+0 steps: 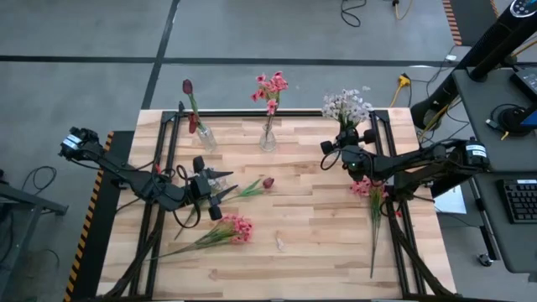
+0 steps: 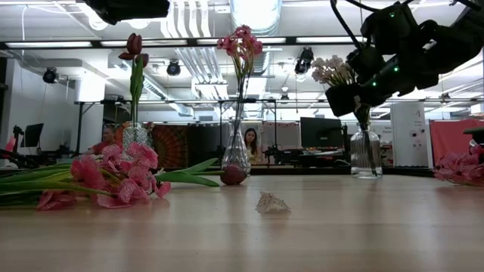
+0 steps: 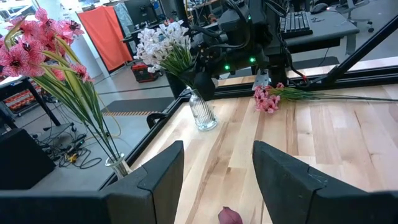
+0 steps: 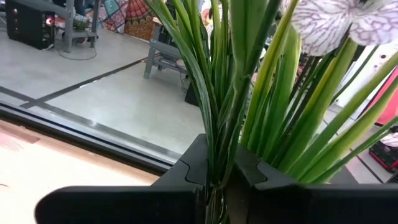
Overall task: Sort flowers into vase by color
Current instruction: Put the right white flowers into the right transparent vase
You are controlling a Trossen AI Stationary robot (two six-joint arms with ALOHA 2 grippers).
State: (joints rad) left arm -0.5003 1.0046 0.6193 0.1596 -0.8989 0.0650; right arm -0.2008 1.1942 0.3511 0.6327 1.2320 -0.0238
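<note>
On the pale wooden surface (image 1: 319, 252) three clear glass vases stand in a row along the far edge. The left vase (image 1: 205, 138) holds a dark red tulip (image 1: 187, 86), the middle vase (image 1: 268, 139) holds pink blooms (image 1: 270, 87), and the right vase (image 2: 365, 153) holds the white-lavender spray (image 1: 346, 106). The right pincer (image 4: 217, 177) sits directly over that right vase, its fingers pressed shut on the green stems of the spray (the wrist view shows the stems pinched in the narrow gap between the two dark fingers). The left pincer (image 1: 220, 195) is low over the left-centre part of the surface, its fingers (image 3: 155, 180) standing partly apart with nothing between them; a loose dark red tulip bud (image 1: 268, 182) lies on the wood just ahead of it, its leafy stem running back toward the fingertips, though whether the two touch cannot be told. A loose pink cluster (image 1: 235, 228) lies nearer the front on the left, its stem trailing toward the front left corner. Another pink cluster (image 1: 367, 190) lies on the right side beside the right arm, its long stem pointing toward the front edge. A small pale scrap (image 2: 271, 202) rests on the wood near the centre. Beyond the surface, in the low view, a person (image 2: 249, 143) is seated in the room behind.
</note>
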